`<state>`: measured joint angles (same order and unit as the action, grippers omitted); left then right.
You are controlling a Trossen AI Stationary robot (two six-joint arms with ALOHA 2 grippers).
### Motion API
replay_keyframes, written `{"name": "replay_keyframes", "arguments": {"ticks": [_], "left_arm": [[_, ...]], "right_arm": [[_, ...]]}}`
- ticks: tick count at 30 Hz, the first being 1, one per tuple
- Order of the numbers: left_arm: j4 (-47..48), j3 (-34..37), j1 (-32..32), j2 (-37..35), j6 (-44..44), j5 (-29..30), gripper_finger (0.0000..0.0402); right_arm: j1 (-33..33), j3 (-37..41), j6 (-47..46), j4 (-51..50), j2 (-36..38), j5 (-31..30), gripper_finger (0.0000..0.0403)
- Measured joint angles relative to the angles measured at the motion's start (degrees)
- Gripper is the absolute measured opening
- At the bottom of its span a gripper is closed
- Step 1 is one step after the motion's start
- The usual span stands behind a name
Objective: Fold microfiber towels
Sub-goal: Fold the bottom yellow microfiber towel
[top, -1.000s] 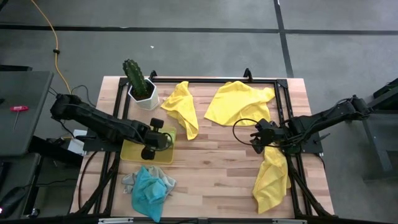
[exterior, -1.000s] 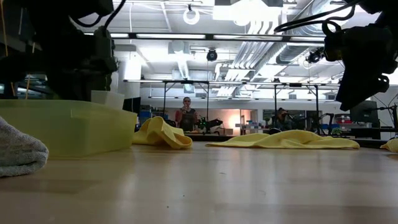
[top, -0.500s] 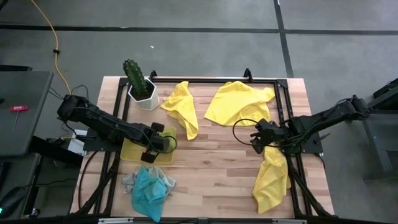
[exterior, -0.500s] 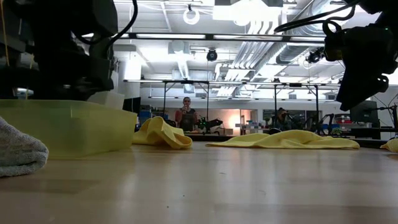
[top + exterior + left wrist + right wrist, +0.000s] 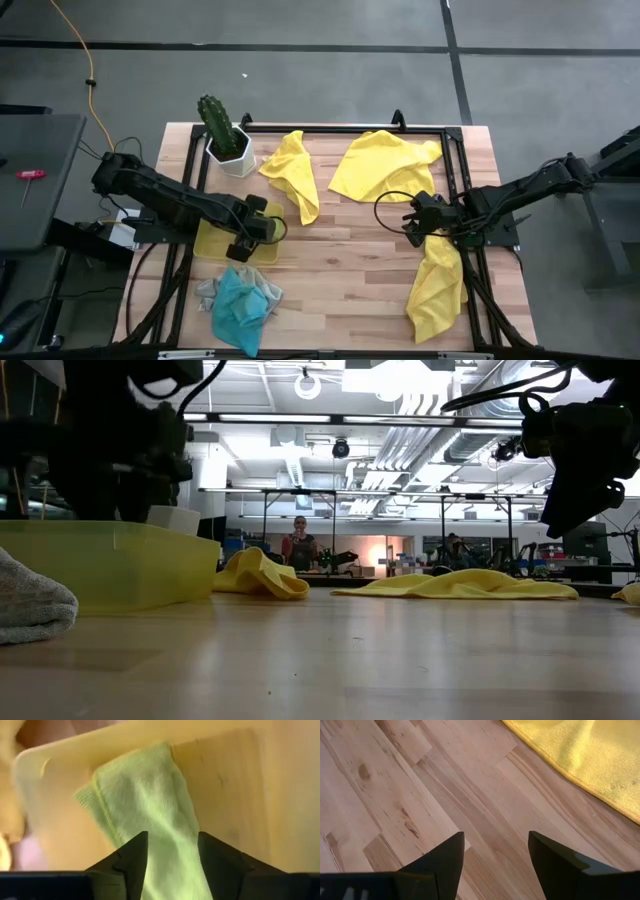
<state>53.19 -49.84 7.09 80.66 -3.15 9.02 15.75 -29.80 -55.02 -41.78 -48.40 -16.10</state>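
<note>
- yellow towels (image 5: 385, 163): 3 (spread apart on the table)
- turquoise towel (image 5: 240, 308): 1
- grey towel (image 5: 30, 600): 1
- lime green towel (image 5: 150, 810): 1
- yellow tray (image 5: 210, 243): 1
- potted cactus (image 5: 222, 133): 1

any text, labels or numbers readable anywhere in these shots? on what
None can be read.
The yellow tray, the towels such as the lime green towel, the cactus pot and the table carry no visible print.
Background room gear in the low view is too small to read.

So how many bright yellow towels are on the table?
3. One crumpled yellow towel lies near the cactus pot, one spread towel lies at the far middle, and one long towel lies near the right edge. More could be hidden.
</note>
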Motion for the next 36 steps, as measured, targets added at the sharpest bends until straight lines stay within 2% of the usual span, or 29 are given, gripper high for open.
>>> {"name": "replay_keyframes", "arguments": {"ticks": [3,7,9,13,17,20,24,31,36], "left_arm": [[7.1,-3.6,-0.4,-0.2,1.9,-2.2,0.0176],[9.3,-3.1,-1.7,-3.8,8.1,-13.8,0.0160],[9.6,-1.2,-2.3,-5.7,11.6,-18.6,0.0128],[6.2,3.5,-3.7,-8.4,21.8,-23.9,0.0022],[-2.7,8.2,-4.4,-8.9,34.4,-30.3,0.0009],[-7.5,10.7,-4.4,-8.3,42.0,-30.3,0.0003],[-8.9,12.0,-4.5,-8.3,48.7,-26.7,0.0001],[-8.5,14.5,-4.5,-8.3,51.6,-26.3,0.0000],[-8.5,16.4,-4.9,-8.3,53.8,-21.7,0.0000]], "right_arm": [[0.0,0.0,0.0,0.0,0.0,0.0,0.0210],[0.0,0.0,0.0,0.0,0.0,0.0,0.0210],[0.0,0.0,-0.1,0.0,0.0,0.0,0.0210],[0.0,0.0,0.0,0.0,0.0,0.0,0.0210],[0.0,0.0,0.0,0.0,0.0,0.0,0.0210],[0.0,0.0,0.0,0.0,0.0,0.0,0.0210],[0.0,0.0,0.0,0.0,0.0,0.0,0.0210],[0.0,0.0,1.5,0.0,0.0,0.0,0.0210],[0.0,0.0,1.5,0.1,0.0,0.0,0.0210]]}}
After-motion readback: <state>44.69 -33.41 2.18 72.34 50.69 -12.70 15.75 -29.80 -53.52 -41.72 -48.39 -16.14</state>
